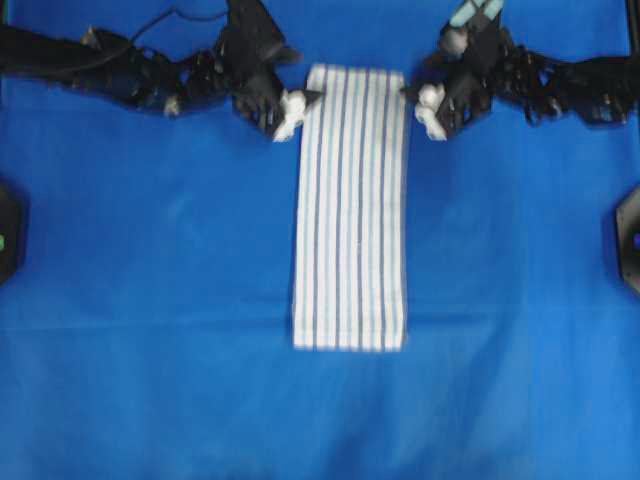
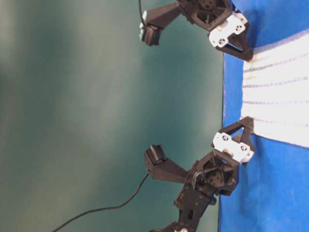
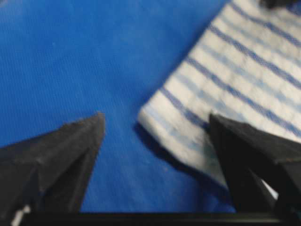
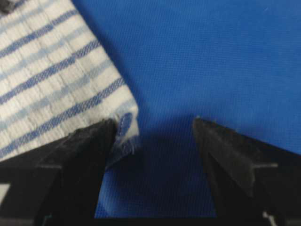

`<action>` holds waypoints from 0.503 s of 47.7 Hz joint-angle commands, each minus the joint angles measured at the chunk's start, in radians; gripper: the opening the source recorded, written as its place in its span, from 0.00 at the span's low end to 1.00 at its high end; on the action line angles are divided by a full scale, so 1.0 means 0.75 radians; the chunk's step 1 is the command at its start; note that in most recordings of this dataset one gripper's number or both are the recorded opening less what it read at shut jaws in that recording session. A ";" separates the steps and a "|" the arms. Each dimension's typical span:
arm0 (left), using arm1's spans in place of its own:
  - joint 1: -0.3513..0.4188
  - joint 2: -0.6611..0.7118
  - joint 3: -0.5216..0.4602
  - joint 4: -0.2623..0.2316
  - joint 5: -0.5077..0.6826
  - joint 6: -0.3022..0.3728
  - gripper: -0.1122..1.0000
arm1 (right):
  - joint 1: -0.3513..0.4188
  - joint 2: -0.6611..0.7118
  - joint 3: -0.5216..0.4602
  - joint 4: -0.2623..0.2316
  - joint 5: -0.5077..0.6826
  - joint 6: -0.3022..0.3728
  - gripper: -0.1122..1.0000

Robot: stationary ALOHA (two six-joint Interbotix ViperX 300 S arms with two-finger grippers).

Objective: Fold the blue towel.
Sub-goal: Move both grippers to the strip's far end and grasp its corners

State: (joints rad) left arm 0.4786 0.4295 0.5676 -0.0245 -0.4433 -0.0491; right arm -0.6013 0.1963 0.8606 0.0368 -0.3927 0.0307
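no legible text, views perhaps too blurred

A plain blue cloth (image 1: 150, 300) covers the table, and the striped blue towel (image 1: 352, 210) lies flat on it.

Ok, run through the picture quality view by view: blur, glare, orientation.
Overhead view: soft throughout, the blue towel slightly washed out and both arms smeared. Table-level view: turned sideways, the towel glaring near white, the green backdrop featureless. Left wrist view: blurred all over, the left tool's fingers dark wedges. Right wrist view: also soft, weave visible at the towel corner, with a shadow between the right tool's fingers.
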 commanded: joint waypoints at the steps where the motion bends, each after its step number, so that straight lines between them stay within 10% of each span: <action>1: 0.010 -0.006 -0.025 -0.004 0.000 -0.002 0.91 | 0.000 -0.006 -0.022 0.000 -0.010 0.000 0.71; 9: 0.018 -0.006 -0.025 -0.004 0.004 -0.002 0.87 | 0.000 -0.006 -0.025 -0.006 -0.004 -0.004 0.68; 24: 0.000 0.008 -0.014 -0.002 0.016 0.027 0.17 | 0.002 -0.006 -0.027 -0.029 0.014 -0.004 0.17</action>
State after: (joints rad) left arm 0.4771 0.4403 0.5584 -0.0261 -0.4403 -0.0353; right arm -0.5967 0.2040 0.8529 0.0153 -0.3835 0.0291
